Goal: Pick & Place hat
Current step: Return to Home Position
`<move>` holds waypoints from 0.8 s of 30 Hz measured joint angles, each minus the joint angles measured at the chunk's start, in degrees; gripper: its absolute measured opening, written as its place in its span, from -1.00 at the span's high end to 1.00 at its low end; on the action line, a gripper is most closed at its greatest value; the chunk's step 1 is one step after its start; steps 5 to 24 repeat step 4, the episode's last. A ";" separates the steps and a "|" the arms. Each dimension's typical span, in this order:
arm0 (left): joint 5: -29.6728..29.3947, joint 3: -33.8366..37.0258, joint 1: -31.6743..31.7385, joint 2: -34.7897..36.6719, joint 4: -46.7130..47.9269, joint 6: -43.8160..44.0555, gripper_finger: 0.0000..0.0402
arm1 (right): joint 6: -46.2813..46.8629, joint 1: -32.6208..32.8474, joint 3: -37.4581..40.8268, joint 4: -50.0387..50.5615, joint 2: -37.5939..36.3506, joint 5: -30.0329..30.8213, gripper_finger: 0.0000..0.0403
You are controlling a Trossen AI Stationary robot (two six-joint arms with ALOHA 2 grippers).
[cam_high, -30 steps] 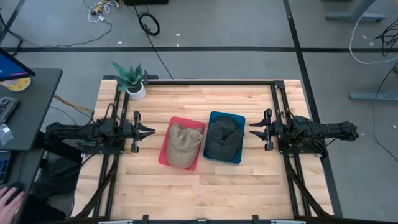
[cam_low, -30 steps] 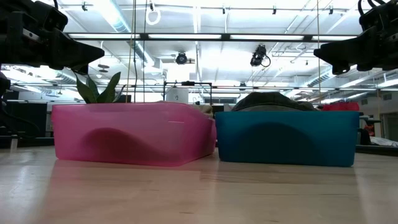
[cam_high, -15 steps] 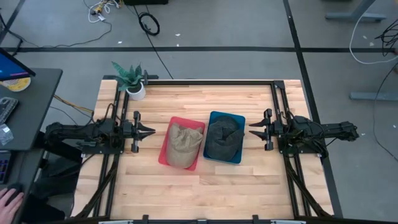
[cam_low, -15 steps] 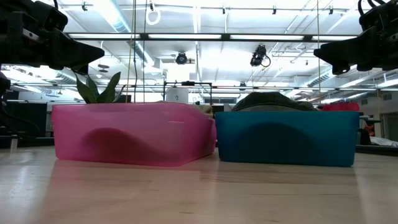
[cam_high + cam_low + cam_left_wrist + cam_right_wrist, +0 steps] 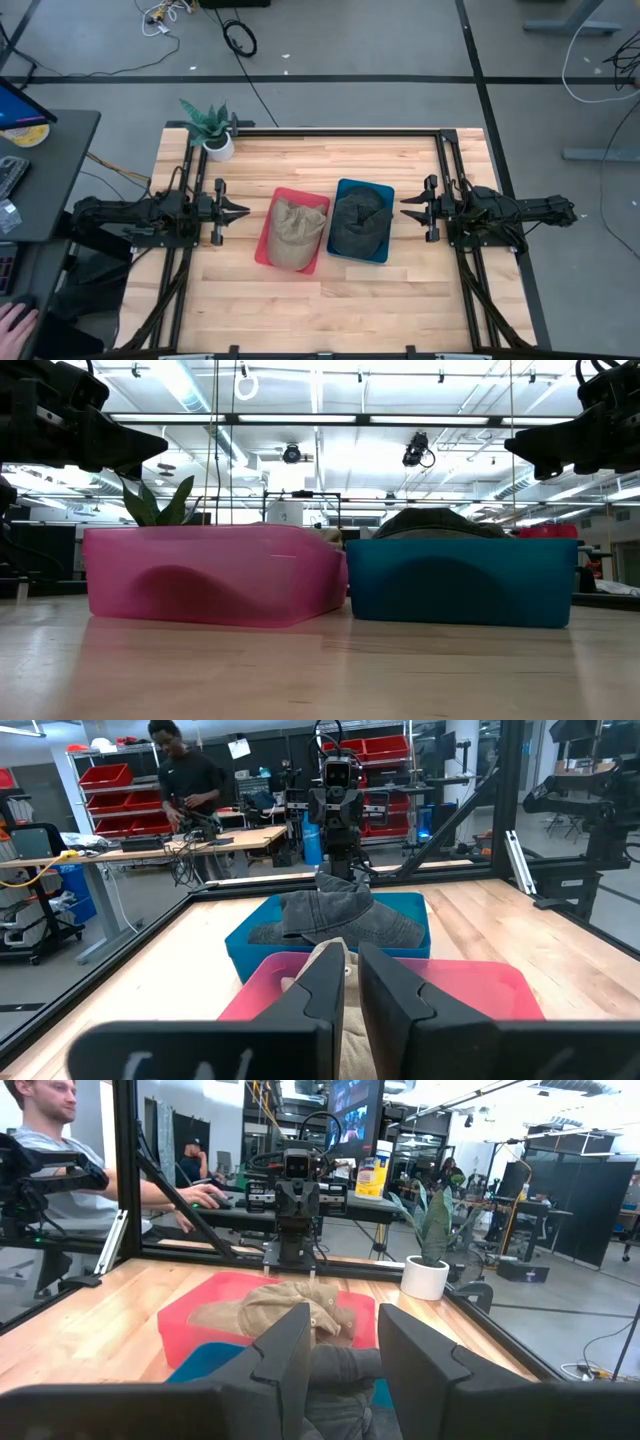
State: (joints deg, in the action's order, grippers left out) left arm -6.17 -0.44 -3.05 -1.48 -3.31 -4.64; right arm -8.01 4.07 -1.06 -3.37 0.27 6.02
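1. Brown cap [image 5: 298, 232] lies in the red bin [image 5: 300, 192], just left of centre in the high view. The black cap [image 5: 358, 222] lies in the blue bin [image 5: 385, 252], just right of centre. The two bins stand side by side on the table [image 5: 300, 310].
2. Left gripper [image 5: 241, 211] hangs at mid-left of the high view, clear of the red bin. Its fingers are drawn almost together, with only a sliver between them, and hold nothing.
3. Right gripper [image 5: 404, 207] hangs at mid-right, clear of the blue bin. Its fingers are parted a modest way and hold nothing.
4. Handling, as a judgement: both caps look like light, soft cloth. The crowns would crumple under a pinch and the peaks are probably stiffer. A fold of crown or the edge of the peak would be the sound place to grip. Neither cap looks slippery or fragile.
5. View comparison:
   - The high view best shows which cap is in which bin and how far each arm stands off.
   - The low view hides the caps behind the bin walls. Only the black crown rises above the blue rim, and a scrap of brown shows at the red bin's right end.
   - The left wrist view shows the black cap heaped above its bin's rim, and a person [image 5: 185, 785] at a bench beyond the table.
   - The right wrist view shows the brown cap's folds and the potted plant [image 5: 212, 132] at the table's corner.
6. Judgement: both caps are placed and the arms are at or near rest.
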 joint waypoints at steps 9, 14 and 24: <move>0.00 0.00 -0.02 -0.01 0.01 -0.02 0.80 | -0.01 -0.01 0.02 0.02 0.00 0.00 0.39; 0.00 0.00 -0.02 -0.01 0.01 -0.02 0.80 | -0.01 -0.01 0.02 0.02 0.00 0.00 0.39; 0.00 0.00 -0.02 -0.01 0.01 -0.02 0.80 | -0.01 -0.01 0.02 0.02 0.00 0.00 0.39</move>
